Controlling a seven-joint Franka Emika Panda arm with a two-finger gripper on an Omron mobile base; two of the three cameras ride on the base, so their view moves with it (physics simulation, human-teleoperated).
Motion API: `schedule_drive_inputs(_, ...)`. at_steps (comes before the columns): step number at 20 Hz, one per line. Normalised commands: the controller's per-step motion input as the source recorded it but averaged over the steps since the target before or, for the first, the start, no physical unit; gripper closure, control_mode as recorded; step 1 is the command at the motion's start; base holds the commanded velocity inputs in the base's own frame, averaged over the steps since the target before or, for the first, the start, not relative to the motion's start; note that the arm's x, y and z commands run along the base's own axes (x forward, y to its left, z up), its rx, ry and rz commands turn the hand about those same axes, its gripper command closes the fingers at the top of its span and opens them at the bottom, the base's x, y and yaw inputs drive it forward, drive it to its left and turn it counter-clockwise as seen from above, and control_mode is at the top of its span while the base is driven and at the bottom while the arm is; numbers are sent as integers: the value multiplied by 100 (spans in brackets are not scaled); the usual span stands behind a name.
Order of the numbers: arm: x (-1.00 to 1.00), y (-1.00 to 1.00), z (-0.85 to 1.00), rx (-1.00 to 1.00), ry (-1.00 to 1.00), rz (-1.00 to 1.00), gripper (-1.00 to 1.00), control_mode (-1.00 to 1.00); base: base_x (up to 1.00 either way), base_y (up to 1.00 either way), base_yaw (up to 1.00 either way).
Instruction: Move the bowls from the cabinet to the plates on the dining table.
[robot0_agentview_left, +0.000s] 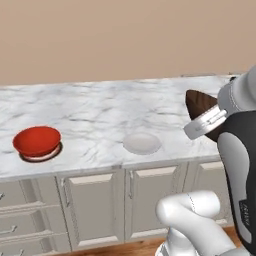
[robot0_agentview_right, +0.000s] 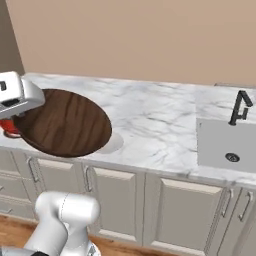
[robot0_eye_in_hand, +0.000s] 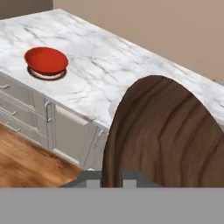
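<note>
Gripped at its rim by the jaws, which are closed tight upon it, the dark brown bowl (robot0_agentview_right: 65, 122) is held in the air above the front part of the marble surface (robot0_agentview_left: 100, 112). Its wood-like grain is seen as curved lighter and darker streaks across a smooth rounded outer wall, and in the hand view the bowl (robot0_eye_in_hand: 168, 135) is shown tilted on edge, close before the camera. In the left base view only a dark pointed part of it (robot0_agentview_left: 200, 102) is seen beside the white hand of the arm.

Just beside the held bowl, a pale round plate (robot0_agentview_left: 142, 143) is seen lying flat on the surface, thin and matte, with nothing on it.

Well apart to the left, the red bowl (robot0_agentview_left: 37, 140) is set on a second plate (robot0_agentview_left: 47, 156), of which only a dark rim and a pale crescent are shown beneath it. The red bowl is glossy, shallow and round.

The surface is white with grey veins and is carried on beige panelled cabinet fronts (robot0_agentview_left: 95, 200) with slim silver handles. At the right of the right base view a recessed sink (robot0_agentview_right: 227, 145) with a black faucet (robot0_agentview_right: 240, 107) is let into the same top.
</note>
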Motion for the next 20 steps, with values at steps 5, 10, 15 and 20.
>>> schedule_drive_inputs(5,0,0,0,0,0,0,100,100,38,51,-5)
schedule_drive_inputs(10,0,0,0,0,0,0,100,100,51,0,-5)
schedule_drive_inputs(15,0,0,0,0,0,0,100,100,58,0,-9)
schedule_drive_inputs(20,0,0,0,0,0,0,100,100,58,0,-22)
